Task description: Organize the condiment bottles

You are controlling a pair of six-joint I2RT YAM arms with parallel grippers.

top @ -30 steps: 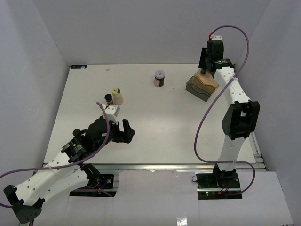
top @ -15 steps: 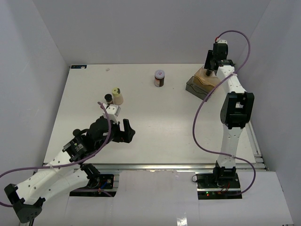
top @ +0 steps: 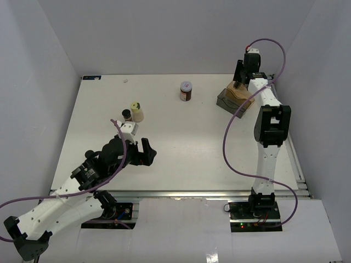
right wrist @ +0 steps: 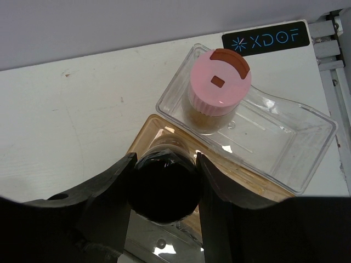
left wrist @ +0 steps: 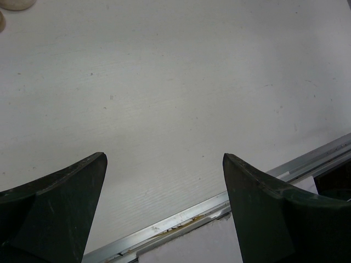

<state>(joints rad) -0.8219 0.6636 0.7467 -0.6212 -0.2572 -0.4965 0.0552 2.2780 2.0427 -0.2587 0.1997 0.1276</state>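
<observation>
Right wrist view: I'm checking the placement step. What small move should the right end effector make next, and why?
Probably ease straight down: the right end effector is shut on the black-capped bottle above the amber tray, beside the pink-capped jar; seating isn't visible.

My left end effector (left wrist: 163, 159) hangs spread over bare bench (top: 186, 137), with nothing between its fingers. The way is open as far as the cream bottle (top: 136, 113) and the small dark bottle (top: 126, 114) just beside it. The white-capped jar (top: 186, 91) stands alone with room all round. My right end effector (right wrist: 164, 159) is clamped round a black-capped bottle (right wrist: 163, 189) over the tray (right wrist: 296, 129). There the pink-capped jar (right wrist: 219, 82) stands in the clear tray alongside, and the back wall (top: 181, 38) is near.
</observation>
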